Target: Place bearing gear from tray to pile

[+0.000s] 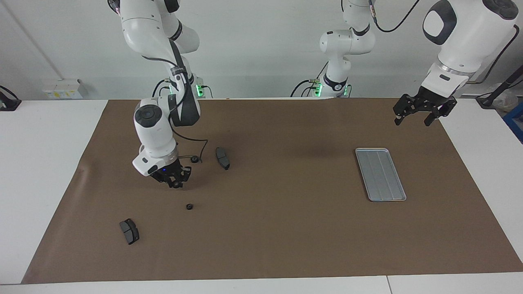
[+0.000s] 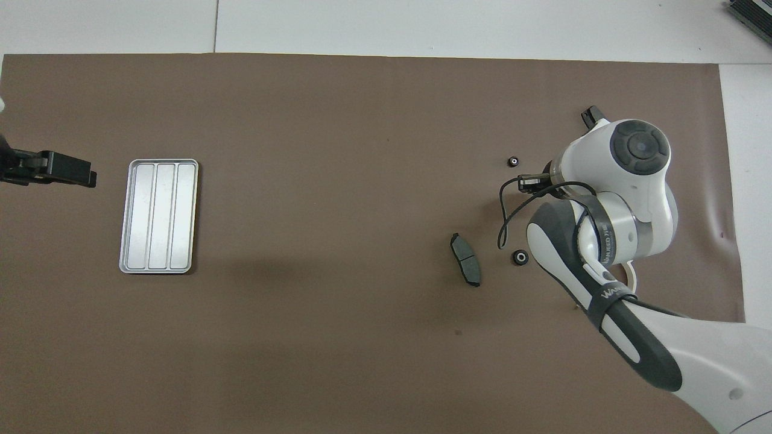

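The tray (image 1: 380,174) looked like dull ridged metal; the brown table cover (image 1: 286,228) was matt, paper-like; 2 brake pads (image 1: 222,158) looked matt dark.

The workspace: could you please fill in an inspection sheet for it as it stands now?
Surface: brown mat on white table.
Job's things: tray empty; pile has bracket, mostly hidden under the right arm, two pads and two loose gears.
Clutter: nothing seen.
Claws: right claw shut on a gear, low over the pile; left claw open, waiting over the mat near the tray.
Cables: black loop at the right wrist.
Surroundings: wall box.
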You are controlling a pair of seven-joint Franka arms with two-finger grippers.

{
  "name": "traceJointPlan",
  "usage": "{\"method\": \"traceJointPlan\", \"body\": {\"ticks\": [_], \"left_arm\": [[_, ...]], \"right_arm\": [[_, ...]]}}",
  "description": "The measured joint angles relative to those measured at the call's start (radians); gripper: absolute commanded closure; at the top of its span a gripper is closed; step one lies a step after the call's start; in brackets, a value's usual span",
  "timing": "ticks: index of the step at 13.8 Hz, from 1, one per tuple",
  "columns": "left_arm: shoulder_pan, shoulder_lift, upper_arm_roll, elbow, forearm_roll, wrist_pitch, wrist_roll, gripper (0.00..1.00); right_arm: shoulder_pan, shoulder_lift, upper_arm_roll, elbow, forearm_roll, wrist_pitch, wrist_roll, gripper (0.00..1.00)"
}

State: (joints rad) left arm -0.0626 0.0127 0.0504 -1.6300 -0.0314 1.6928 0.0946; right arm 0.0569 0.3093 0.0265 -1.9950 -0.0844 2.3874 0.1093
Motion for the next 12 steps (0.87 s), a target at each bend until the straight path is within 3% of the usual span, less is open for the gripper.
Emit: {"method": "traceJointPlan", "body": {"ticks": [3, 4, 5, 9, 12], "left_arm": [[0.0, 0.0, 0.001, 0.0, 0.0, -0.001, 0.0, 0.0], [0.0, 0.0, 0.002, 0.0, 0.0, -0.001, 0.0, 0.0], [0.001, 0.0, 0.003, 0.0, 0.0, -0.001, 0.0, 0.0], [0.001, 0.0, 0.004, 0.0, 0.0, -0.001, 0.0, 0.0], [0.001, 0.0, 0.004, 0.0, 0.0, -0.001, 0.0, 0.0]], "right_arm": [[-0.054, -0.008, 0.0, -0.045, 0.0, 0.016, -0.056, 0.48], [-0.059, -0.015, 0.0, -0.057, 0.0, 0.016, -0.056, 0.11], [-0.063, -0.022, 0.0, -0.067, 0.0, 0.016, -0.056, 0.0], [-0.067, -0.048, 0.001, -0.072, 0.0, -0.002, -0.056, 0.0], [-0.066, -0.1, 0.005, -0.008, 0.001, -0.095, -0.034, 0.0]]}}
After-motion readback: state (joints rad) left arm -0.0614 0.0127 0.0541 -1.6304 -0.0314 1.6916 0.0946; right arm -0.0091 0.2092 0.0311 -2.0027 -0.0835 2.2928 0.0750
